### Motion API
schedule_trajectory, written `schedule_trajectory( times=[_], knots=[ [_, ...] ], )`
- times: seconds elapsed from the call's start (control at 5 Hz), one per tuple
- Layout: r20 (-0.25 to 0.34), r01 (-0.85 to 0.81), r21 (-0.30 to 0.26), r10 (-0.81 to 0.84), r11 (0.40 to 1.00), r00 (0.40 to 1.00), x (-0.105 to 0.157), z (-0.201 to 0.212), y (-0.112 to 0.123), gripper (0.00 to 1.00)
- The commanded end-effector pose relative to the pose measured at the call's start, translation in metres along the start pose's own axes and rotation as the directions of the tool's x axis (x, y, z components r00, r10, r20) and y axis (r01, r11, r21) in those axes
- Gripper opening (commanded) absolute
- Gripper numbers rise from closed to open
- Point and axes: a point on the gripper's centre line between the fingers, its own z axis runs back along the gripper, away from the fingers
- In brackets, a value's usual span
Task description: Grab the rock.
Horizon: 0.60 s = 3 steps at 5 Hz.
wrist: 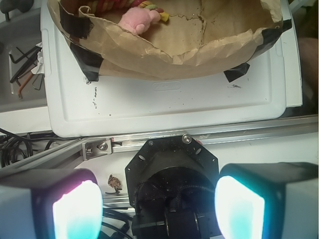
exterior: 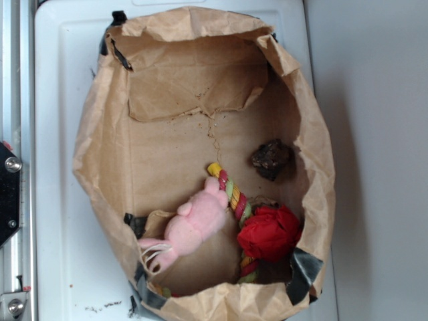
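The rock (exterior: 271,159), a small dark jagged lump, lies on the floor of a brown paper bag (exterior: 100,154), towards its right side. It is out of sight in the wrist view. My gripper (wrist: 158,209) does not show in the exterior view. In the wrist view it hovers over the robot's black base (wrist: 172,174), well short of the bag (wrist: 164,52). Its two glowing fingertips (wrist: 77,211) stand wide apart with nothing between them.
Inside the bag lie a pink plush animal (exterior: 194,224), a braided coloured rope (exterior: 234,197) and a red cloth ball (exterior: 269,233). The bag sits on a white tray (exterior: 57,134). An aluminium rail (wrist: 239,132) and loose cables (wrist: 15,144) border the tray.
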Motion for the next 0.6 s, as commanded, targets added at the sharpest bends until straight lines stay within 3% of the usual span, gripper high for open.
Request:
schedule_trajectory(
  times=[0.0, 0.2, 0.4],
  knots=[
    [0.000, 0.000, 0.000, 0.000, 1.000, 1.000, 0.000, 0.000, 0.000, 1.00],
    [0.026, -0.120, 0.004, 0.120, 0.993, 0.992, 0.050, -0.004, -0.007, 1.00],
    [0.071, -0.140, -0.008, 0.140, 0.990, 0.988, 0.084, -0.005, -0.006, 1.00]
  ],
)
